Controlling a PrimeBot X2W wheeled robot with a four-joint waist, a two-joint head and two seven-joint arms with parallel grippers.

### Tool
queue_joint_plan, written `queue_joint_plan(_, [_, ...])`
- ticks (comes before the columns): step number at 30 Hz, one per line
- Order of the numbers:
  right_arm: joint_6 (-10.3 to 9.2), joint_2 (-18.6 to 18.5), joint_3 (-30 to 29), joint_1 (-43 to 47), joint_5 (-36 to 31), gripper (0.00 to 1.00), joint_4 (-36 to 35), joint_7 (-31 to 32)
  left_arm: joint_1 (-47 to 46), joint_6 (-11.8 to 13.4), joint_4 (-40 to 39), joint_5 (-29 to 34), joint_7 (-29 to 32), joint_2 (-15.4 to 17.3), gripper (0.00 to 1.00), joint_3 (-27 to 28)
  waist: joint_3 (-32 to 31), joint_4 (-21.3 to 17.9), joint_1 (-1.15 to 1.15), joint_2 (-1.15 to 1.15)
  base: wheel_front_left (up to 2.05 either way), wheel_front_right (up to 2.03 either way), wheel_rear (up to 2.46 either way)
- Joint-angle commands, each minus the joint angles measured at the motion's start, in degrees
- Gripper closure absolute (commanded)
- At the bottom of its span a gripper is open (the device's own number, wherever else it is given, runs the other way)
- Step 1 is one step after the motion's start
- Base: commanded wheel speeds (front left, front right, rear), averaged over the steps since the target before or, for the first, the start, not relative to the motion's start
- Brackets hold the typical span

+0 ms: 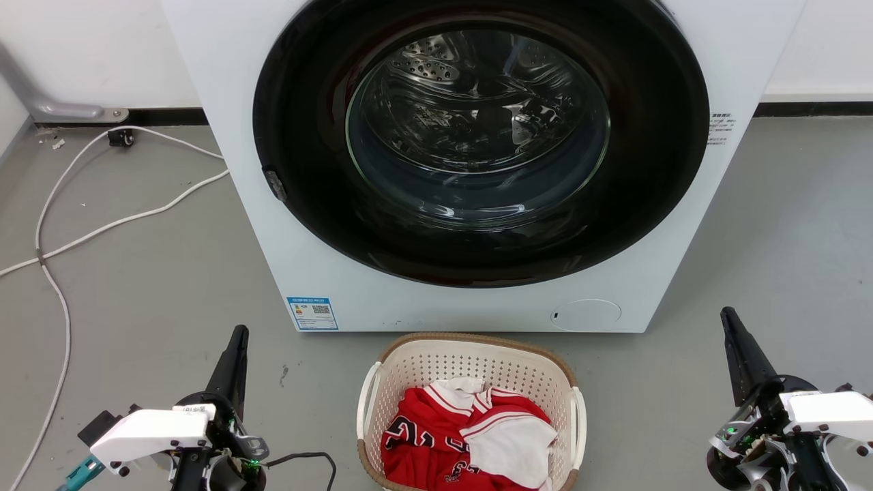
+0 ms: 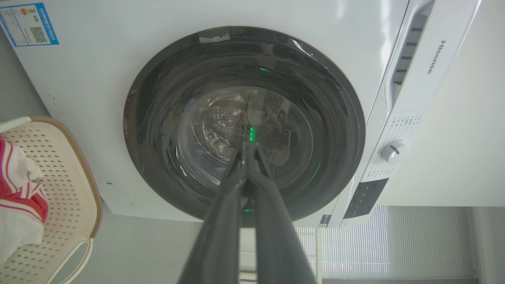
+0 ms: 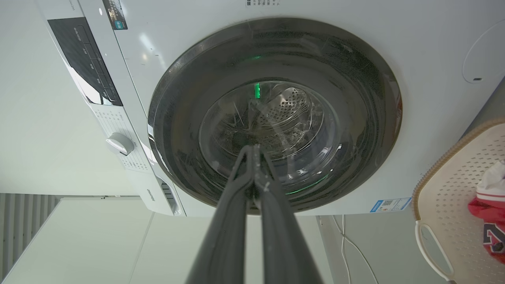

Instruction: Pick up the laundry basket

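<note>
The laundry basket (image 1: 423,365), cream-white and perforated with a brown rim and white loop handles, stands on the floor in front of the washer, holding red and white clothes (image 1: 470,436). Its corner shows at the left wrist view's left edge (image 2: 67,189) and the right wrist view's right edge (image 3: 449,205). My left gripper (image 1: 239,335) is left of the basket, apart from it, fingers shut and empty (image 2: 247,146). To the basket's right, my right gripper (image 1: 727,317) is also shut on nothing (image 3: 252,149).
A white front-loading washer (image 1: 327,225) with a closed dark round door (image 1: 477,136) stands just behind the basket. White cables (image 1: 61,245) trail over the grey floor at the left. Open floor lies on both sides of the basket.
</note>
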Motion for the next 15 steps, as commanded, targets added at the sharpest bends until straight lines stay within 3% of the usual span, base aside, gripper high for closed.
queue_joint_plan(1, [-0.02, 0.2, -0.1, -0.6, -0.4, 1.0, 0.1, 0.1, -0.6, -0.1, 0.1, 0.2, 0.1, -0.1, 1.0, 0.2, 0.0, 0.0, 0.0, 0.0, 0.0, 0.0, 0.0])
queue_joint_plan(10, [-0.02, 0.2, -0.1, -0.6, -0.4, 1.0, 0.1, 0.1, -0.6, -0.1, 0.1, 0.1, 0.2, -0.1, 1.0, 0.3, 0.0, 0.0, 0.0, 0.0, 0.0, 0.0, 0.0])
queue_joint_plan(11, [0.0, 0.0, 0.0, 0.0, 0.0, 0.0, 0.0, 0.1, 0.0, 0.0, 0.0, 0.2, 0.0, 0.0, 0.0, 0.0, 0.0, 0.0, 0.0, 0.0, 0.0, 0.0, 0.0])
queue_joint_plan(15, [-0.01, 0.2, 0.2, 1.3, -0.2, 0.0, 1.4, -0.2, 1.2, 0.0, 1.2, 0.3, -0.3, -0.3, 0.0, -0.3, 0.0, 0.0, 0.0, 0.0, 0.0, 0.0, 0.0])
